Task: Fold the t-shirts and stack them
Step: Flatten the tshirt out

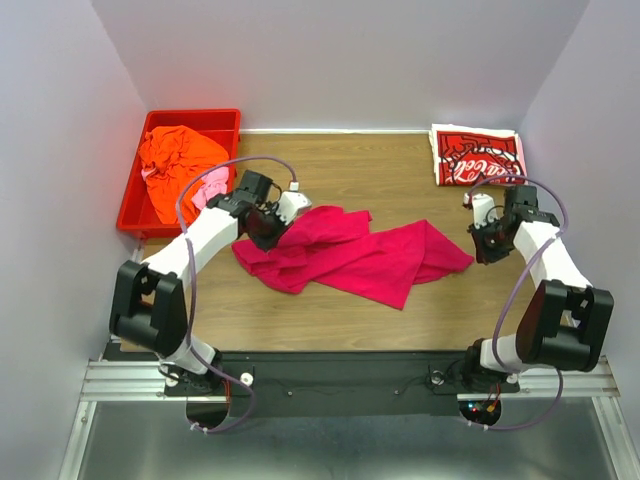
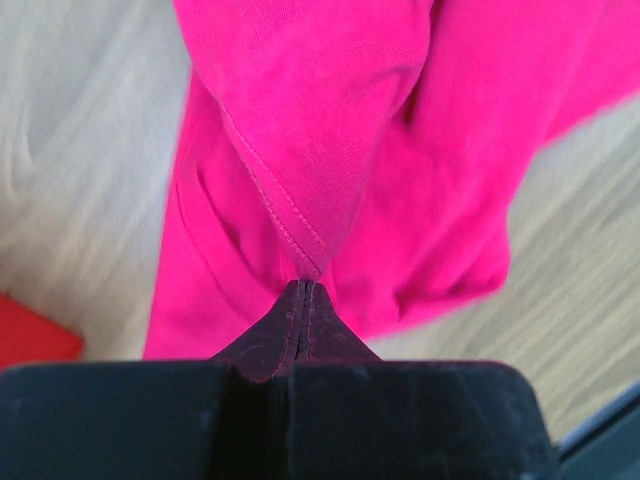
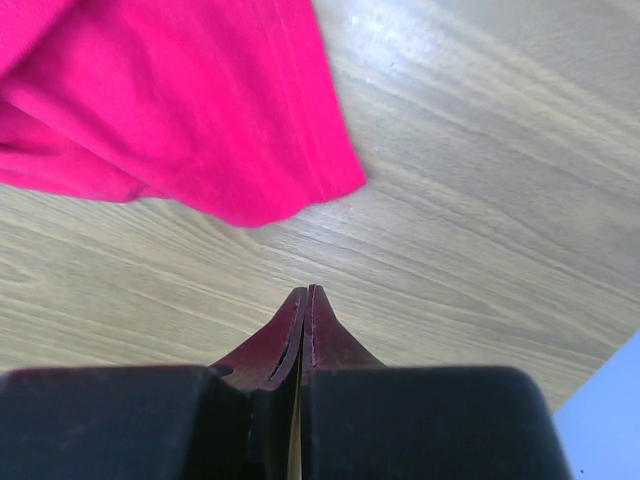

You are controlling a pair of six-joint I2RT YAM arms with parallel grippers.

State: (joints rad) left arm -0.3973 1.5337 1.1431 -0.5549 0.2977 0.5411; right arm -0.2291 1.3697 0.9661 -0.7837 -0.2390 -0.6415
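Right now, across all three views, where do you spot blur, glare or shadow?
Left wrist: the table smears at left, the magenta t-shirt seam stays sharp. Right wrist: glare streaks the wood at top. Top external: even light, soft shadows.

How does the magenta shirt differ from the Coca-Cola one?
The magenta shirt lies crumpled mid-table; the Coca-Cola shirt sits folded in the far right corner. The magenta shirt is plain, the Coca-Cola shirt printed red and white. The left gripper pinches the magenta shirt; nothing touches the Coca-Cola shirt. Both rest on the table.
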